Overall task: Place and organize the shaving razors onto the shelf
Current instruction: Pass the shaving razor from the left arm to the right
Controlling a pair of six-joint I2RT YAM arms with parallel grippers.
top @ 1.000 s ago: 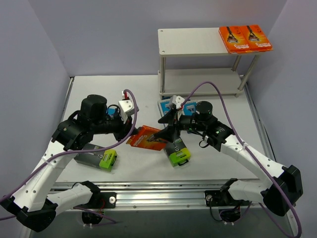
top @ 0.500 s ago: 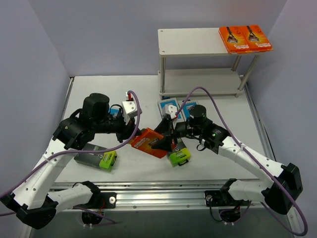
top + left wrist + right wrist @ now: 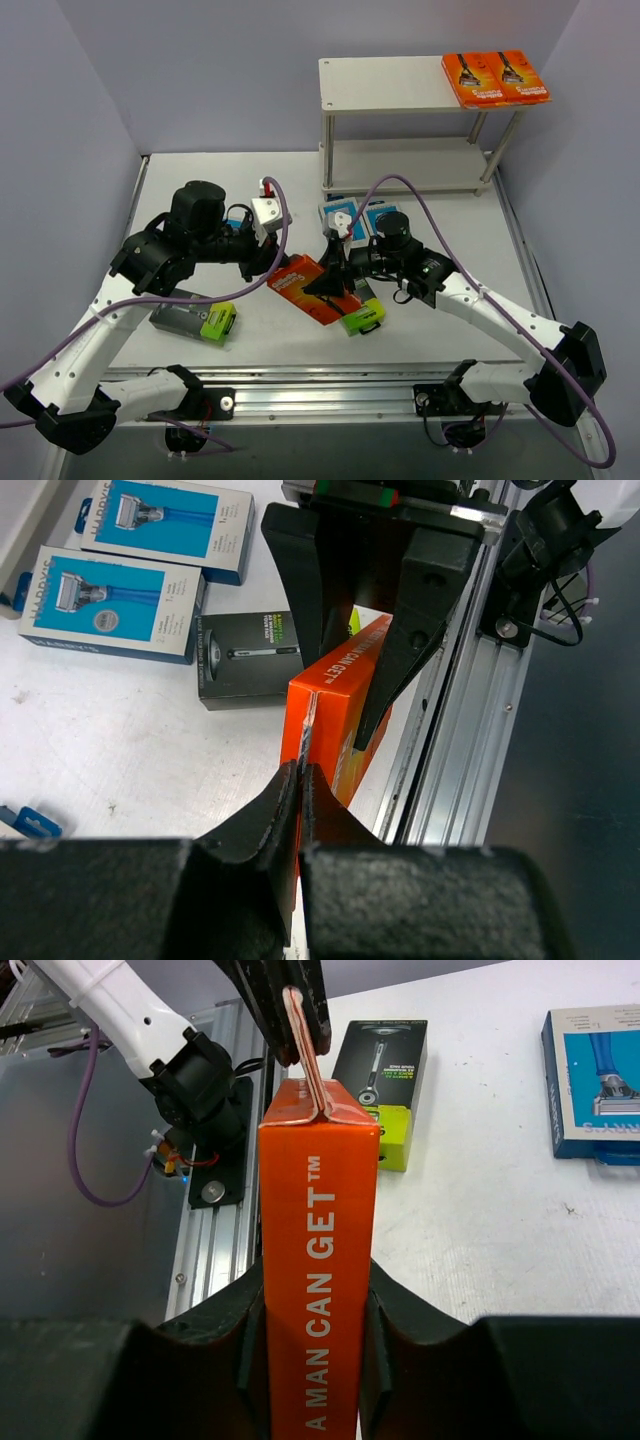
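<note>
Above the table (image 3: 190, 190), left pincer (image 3: 301, 780) and right pincer (image 3: 315, 1290) clamp orange white-lettered pack (image 3: 318, 1180).

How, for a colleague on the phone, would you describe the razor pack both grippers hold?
Before the beige two-tier shelf, look midway between the arms. The flat orange razor pack there is held by the left gripper and right gripper; the other orange packs lie atop the shelf.

The top view looks steeply down from above and behind the arm bases (image 3: 190, 400), taking in the whole table (image 3: 180, 180), with the shelf (image 3: 385, 85) toward 1 o'clock. The two wrist views sit close behind their own fingers (image 3: 250, 820) (image 3: 225, 1330), facing each other. All three share the orange pack (image 3: 315, 290) (image 3: 335, 710) (image 3: 318, 1260) mid-table.
</note>
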